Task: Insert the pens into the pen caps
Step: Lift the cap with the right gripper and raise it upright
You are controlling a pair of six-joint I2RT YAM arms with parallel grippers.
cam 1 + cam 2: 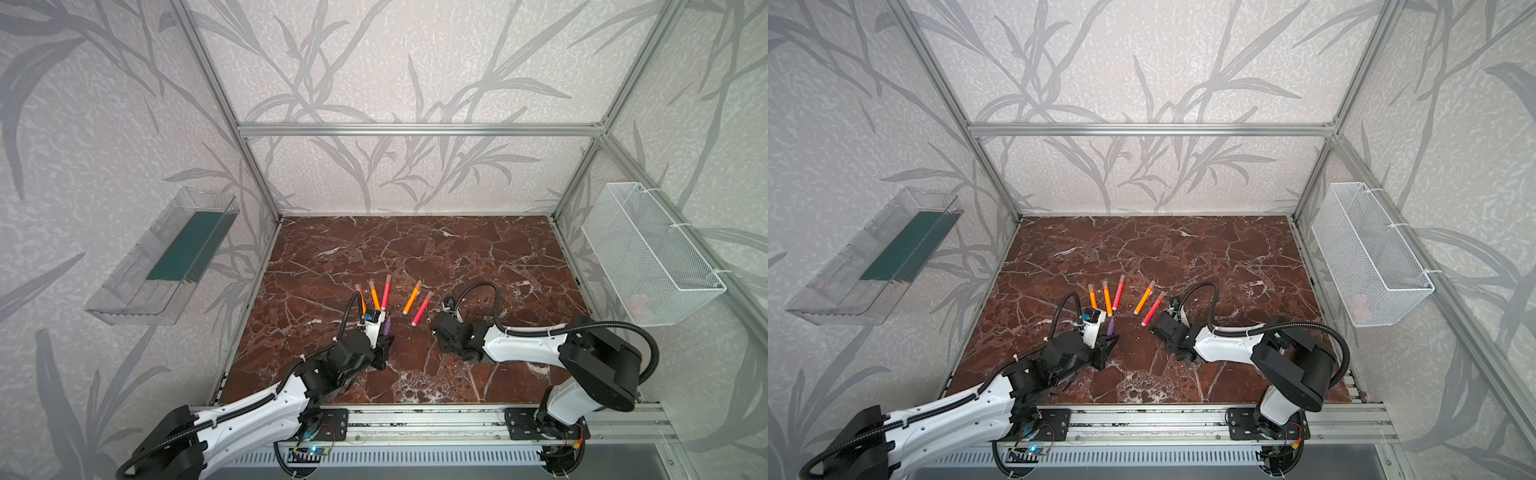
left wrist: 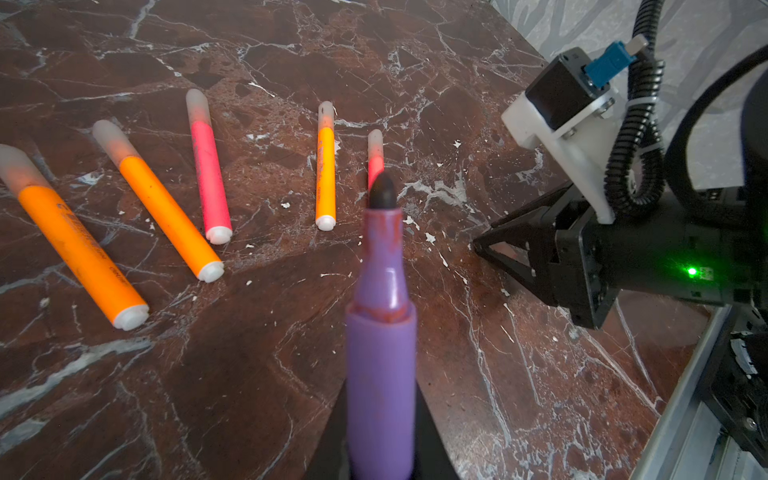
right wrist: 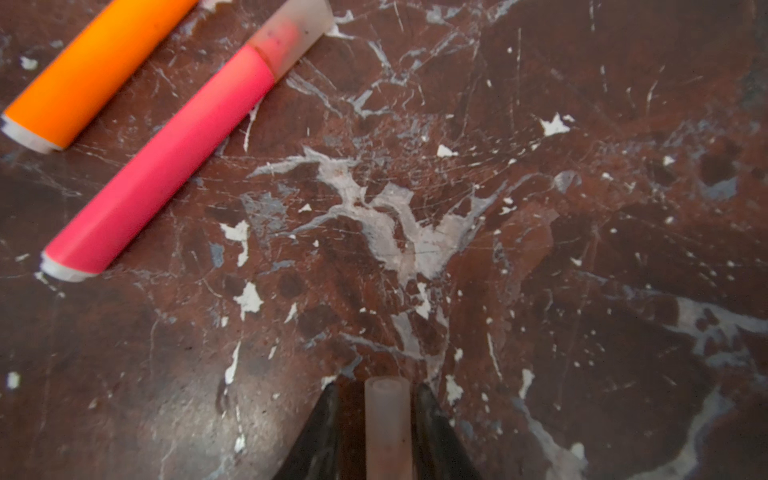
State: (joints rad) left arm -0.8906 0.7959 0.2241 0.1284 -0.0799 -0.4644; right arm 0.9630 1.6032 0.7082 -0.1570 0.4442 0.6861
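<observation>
My left gripper point(image 2: 380, 457) is shut on the purple pen point(image 2: 380, 353). The pen is uncapped, and its dark tip points toward the row of pens; both top views show it too point(image 1: 387, 326) point(image 1: 1110, 325). My right gripper point(image 3: 377, 385) is part open around a translucent pen cap point(image 3: 388, 419) that sticks out between its fingers. It hovers low, right of the left gripper point(image 1: 390, 340), beside a pink pen point(image 1: 421, 309). Several capped pens lie on the marble, among them orange pens point(image 1: 374, 294) point(image 1: 411, 298) and another pink pen point(image 1: 385, 293).
A clear plastic bin point(image 1: 162, 257) hangs on the left wall and a white mesh basket point(image 1: 652, 253) on the right wall. An aluminium rail point(image 1: 415, 419) runs along the table's front edge. The marble tabletop point(image 1: 415, 249) stretches behind the pens.
</observation>
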